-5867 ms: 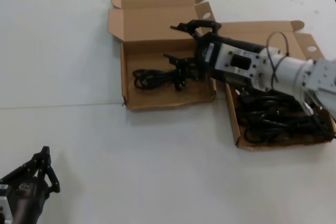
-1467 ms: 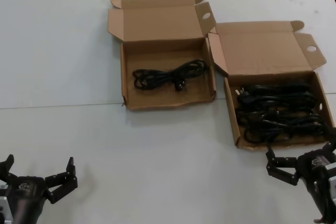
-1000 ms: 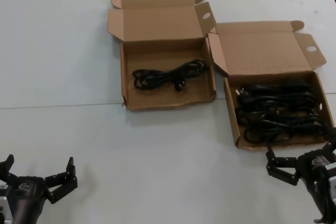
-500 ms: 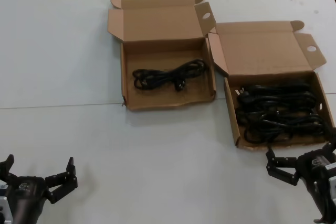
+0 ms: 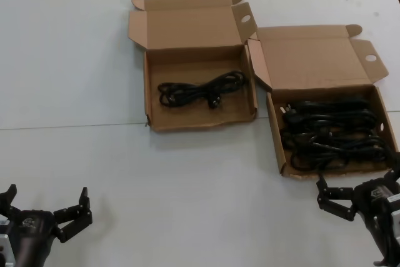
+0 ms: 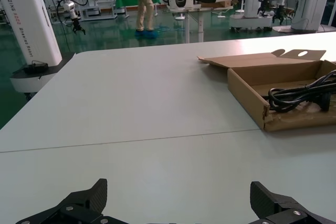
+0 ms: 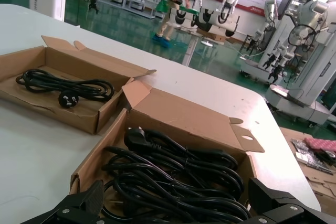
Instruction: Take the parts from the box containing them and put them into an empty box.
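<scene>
Head view: both tools parked, one cord moved, a pile still to go

Head view shows two open cardboard boxes on the white tabletop (image 5: 81, 73); the squarer box (image 5: 150, 101) with the wavy front rim holds a single black power cord (image 5: 199, 90), lying loosely across its tray; the longer box (image 5: 276, 136) just beside it, toward the robot's right, is packed with the remaining cords (image 5: 331, 132), tangled together in a heap; the right tool (image 5: 356, 198) sits low at the near edge just in front of that full box, fingers spread apart and holding nothing; the left tool (image 5: 45, 207) waits at the near left corner, well apart from both boxes, its fingers also spread and empty.

By my reading, the task stands between transfers, with most of the cords still to carry; the next move calls for the right tool to reach into the full box, close on one bundle without dragging its neighbours, lift it clear of the rim, and set it beside the cord in the squarer box; the tangle is the likely snag.
</scene>
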